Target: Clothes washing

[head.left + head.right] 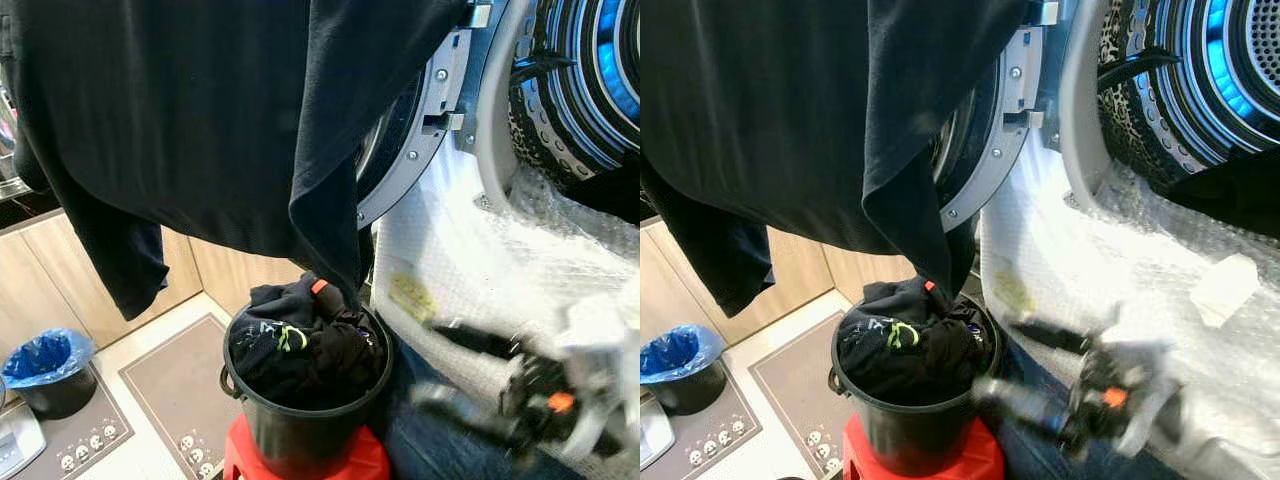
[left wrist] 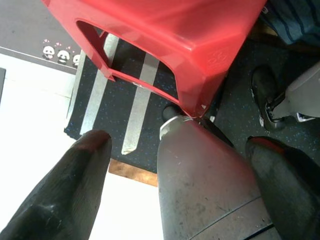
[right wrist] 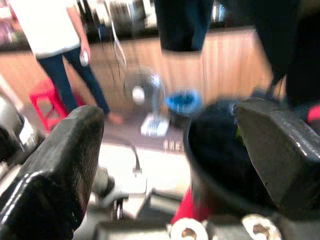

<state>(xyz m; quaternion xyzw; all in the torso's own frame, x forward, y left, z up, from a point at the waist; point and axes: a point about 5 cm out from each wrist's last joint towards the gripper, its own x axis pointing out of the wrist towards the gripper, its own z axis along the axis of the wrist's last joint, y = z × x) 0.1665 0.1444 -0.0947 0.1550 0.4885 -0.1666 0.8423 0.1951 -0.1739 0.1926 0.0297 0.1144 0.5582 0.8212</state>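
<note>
- One black garment [image 1: 210,120] hangs high before the washer's open door [image 1: 420,130], its tip trailing into the black bucket [image 1: 300,425] of dark clothes on the red stool [image 1: 360,462].
- Right gripper [image 3: 170,165], blurred, fingers spread wide, empty, faces the bucket's rim.
- Left gripper [image 2: 185,175] wide apart, empty, low beside the stool.

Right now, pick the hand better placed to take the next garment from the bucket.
Right. The right hand hangs open just beside the black bucket of dark clothes. The left hand is low by the red stool.
</note>
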